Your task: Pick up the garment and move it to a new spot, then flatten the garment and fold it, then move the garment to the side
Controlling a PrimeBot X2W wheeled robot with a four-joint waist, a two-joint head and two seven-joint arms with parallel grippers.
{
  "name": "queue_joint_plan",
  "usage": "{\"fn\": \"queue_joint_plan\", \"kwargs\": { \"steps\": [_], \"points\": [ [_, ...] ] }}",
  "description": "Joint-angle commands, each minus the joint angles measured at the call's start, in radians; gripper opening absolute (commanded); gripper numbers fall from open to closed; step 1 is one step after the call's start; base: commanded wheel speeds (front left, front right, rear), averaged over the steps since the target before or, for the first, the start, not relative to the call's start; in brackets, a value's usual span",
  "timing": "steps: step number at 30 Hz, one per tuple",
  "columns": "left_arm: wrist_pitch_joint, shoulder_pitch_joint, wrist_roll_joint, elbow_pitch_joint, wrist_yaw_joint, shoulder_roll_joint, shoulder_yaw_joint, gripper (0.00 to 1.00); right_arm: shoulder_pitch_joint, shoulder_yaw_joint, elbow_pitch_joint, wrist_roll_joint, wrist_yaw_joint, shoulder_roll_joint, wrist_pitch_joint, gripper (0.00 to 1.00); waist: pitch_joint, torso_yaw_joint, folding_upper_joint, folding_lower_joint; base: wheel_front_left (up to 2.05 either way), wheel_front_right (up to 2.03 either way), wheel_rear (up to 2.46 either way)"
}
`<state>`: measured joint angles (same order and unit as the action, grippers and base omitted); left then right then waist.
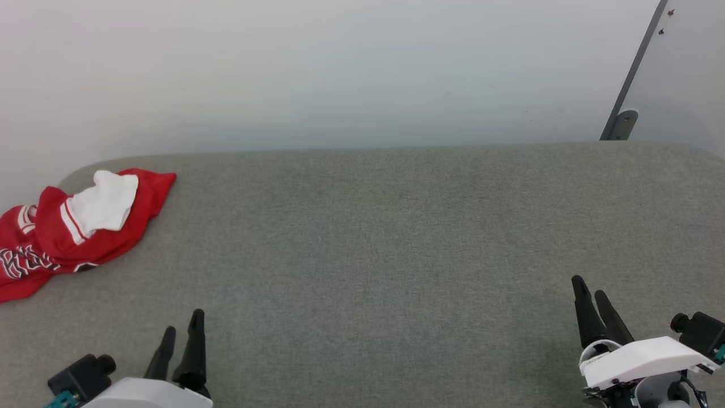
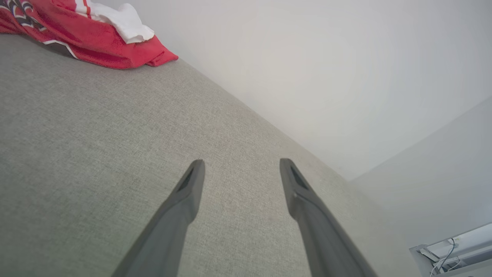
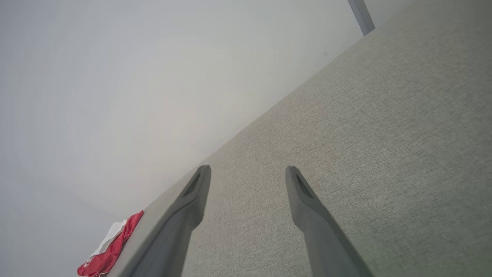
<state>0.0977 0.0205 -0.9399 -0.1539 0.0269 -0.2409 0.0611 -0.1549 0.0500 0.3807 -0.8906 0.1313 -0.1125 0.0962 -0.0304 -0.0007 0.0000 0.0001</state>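
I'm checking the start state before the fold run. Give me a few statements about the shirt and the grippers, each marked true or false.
1. The shirt lies bunched at the far left of the table. True.
2. The left gripper holds the shirt. False: its jaws stand open, apart from it.
3. The right gripper has open jaws over bare table. True.
4. The shirt is folded flat. False: it is crumpled, with a white sleeve on top.
5. The shirt lies nearer the right gripper. False: it is nearer the left one.
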Motion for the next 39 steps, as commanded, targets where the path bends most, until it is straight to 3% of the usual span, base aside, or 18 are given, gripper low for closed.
{"fn": "queue_joint_plan", "kwargs": {
  "steps": [1, 13, 39],
  "points": [
    [0.009, -0.005, 0.035, 0.016, 0.007, -0.016, 0.005, 1.0, -0.023, -0.003, -0.004, 0.042, 0.0, 0.0, 0.007, 1.0, -0.001, 0.0, 0.0, 0.0, 0.0, 0.0, 0.0],
    [0.044, 0.013, 0.2, 0.04, 0.014, -0.037, 0.006, 1.0, -0.029, -0.03, -0.005, 0.237, -0.001, 0.014, 0.018, 1.0, -0.006, -0.001, 0.0, 0.0, 0.0, 0.0, 0.0],
    [0.107, 0.045, 0.466, 0.052, -0.055, -0.051, -0.031, 1.0, -0.028, -0.042, -0.022, 0.507, -0.001, 0.024, 0.051, 1.0, -0.02, -0.006, 0.0, 0.0, 0.0, 0.0, 0.0]
  ]
}}
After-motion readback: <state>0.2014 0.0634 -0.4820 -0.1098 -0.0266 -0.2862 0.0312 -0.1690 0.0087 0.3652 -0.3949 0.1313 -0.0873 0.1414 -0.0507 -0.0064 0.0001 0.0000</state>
